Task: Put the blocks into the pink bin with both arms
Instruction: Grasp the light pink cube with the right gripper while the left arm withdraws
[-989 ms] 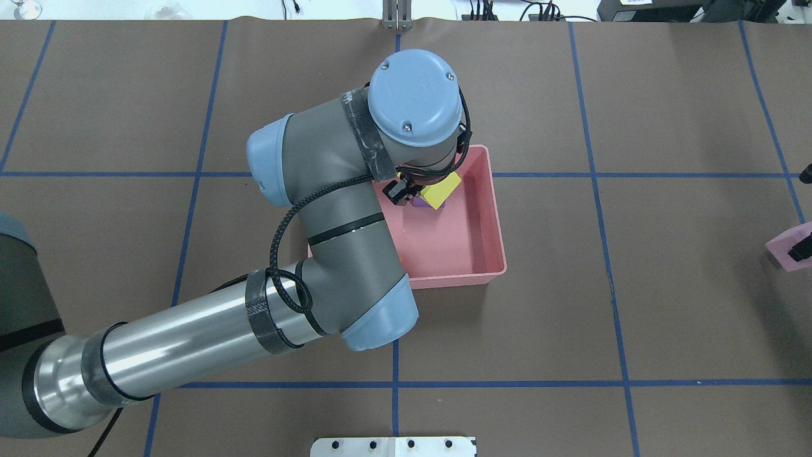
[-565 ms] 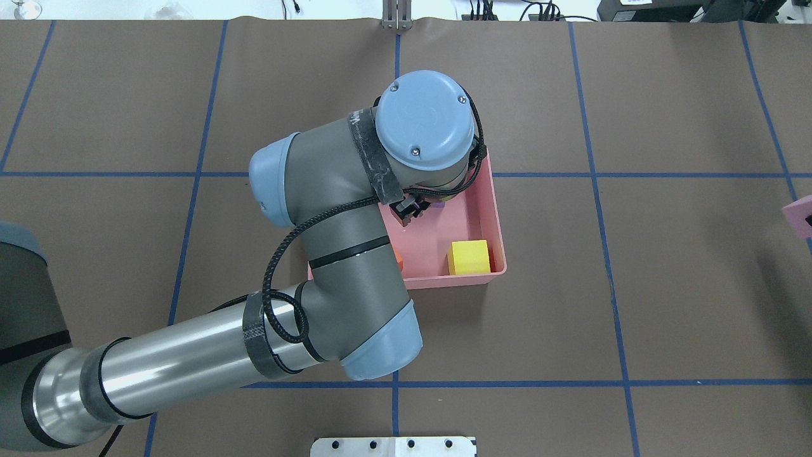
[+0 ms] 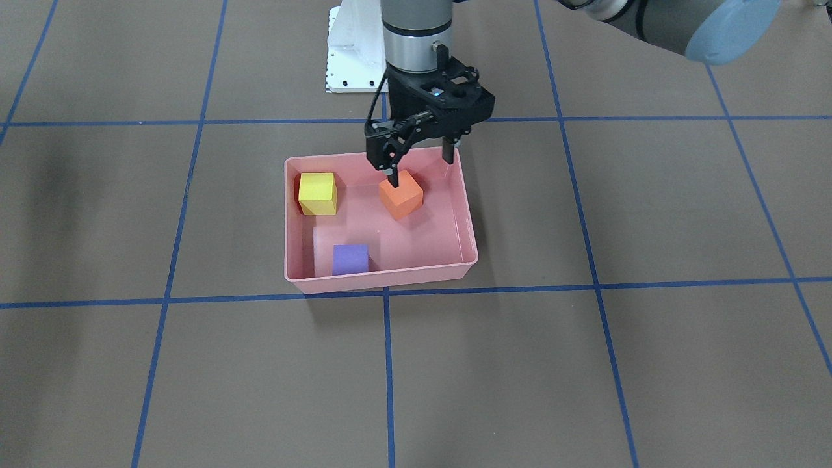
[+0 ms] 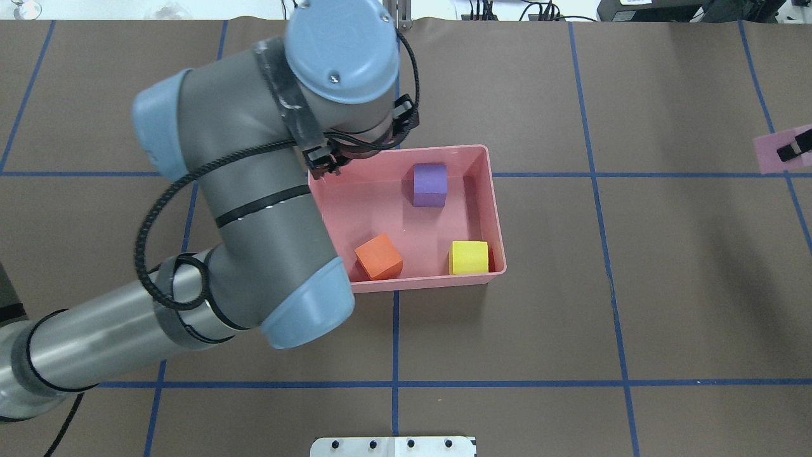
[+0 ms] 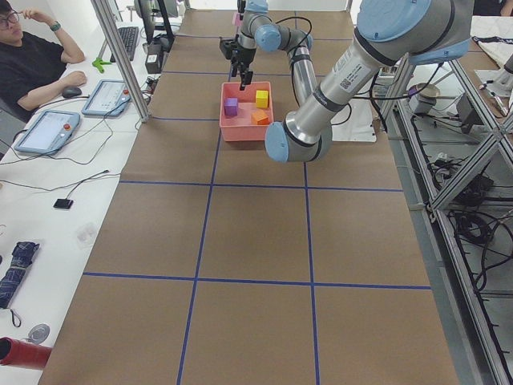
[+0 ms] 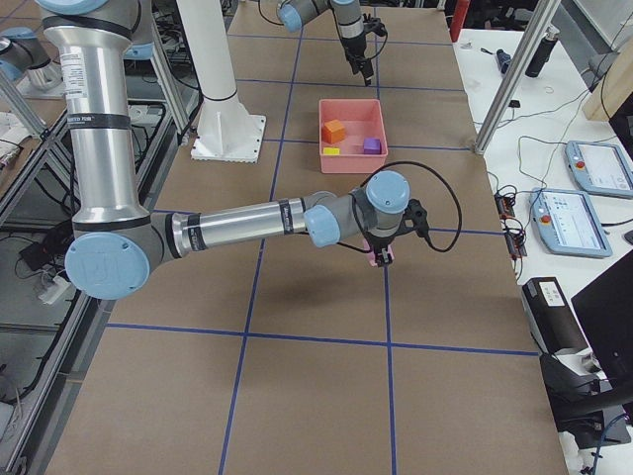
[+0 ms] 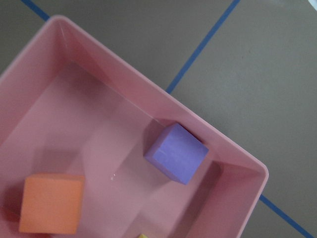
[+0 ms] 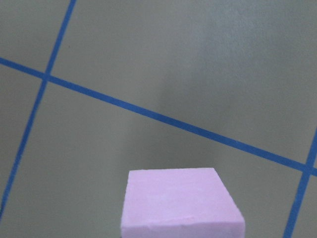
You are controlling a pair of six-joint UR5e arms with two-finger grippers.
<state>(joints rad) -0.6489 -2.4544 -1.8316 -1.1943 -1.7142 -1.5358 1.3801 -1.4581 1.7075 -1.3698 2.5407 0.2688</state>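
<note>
The pink bin [image 4: 438, 280] [image 3: 383, 279] holds the orange cube [image 4: 379, 256] [image 3: 401, 194], the yellow cube [image 4: 469, 257] [image 3: 317, 193] and the purple cube [image 4: 430, 185] [image 3: 350, 259]. My left gripper [image 3: 420, 169] hangs open and empty high above the bin's far left part. In the overhead view its wrist hides most of it. The left wrist view shows the bin wall [image 7: 148, 99], the purple cube [image 7: 176, 152] and the orange cube [image 7: 52, 203]. My right gripper [image 4: 793, 150] [image 6: 381, 252] is shut on the pale pink cube [image 4: 771, 154] [image 8: 181, 203], in the air far right of the bin.
The white pedestal base [image 3: 354, 58] [image 4: 393, 446] stands at the robot's edge of the table. Blue tape lines cross the brown table cover. A side table with tablets [image 5: 48, 128] and a seated person [image 5: 32, 56] lie beyond the far edge.
My left gripper let go of the yellow cube, which dropped into the bin's near right corner. The left arm then swung left and away, uncovering the cubes. The right gripper carried the pink cube farther away.
</note>
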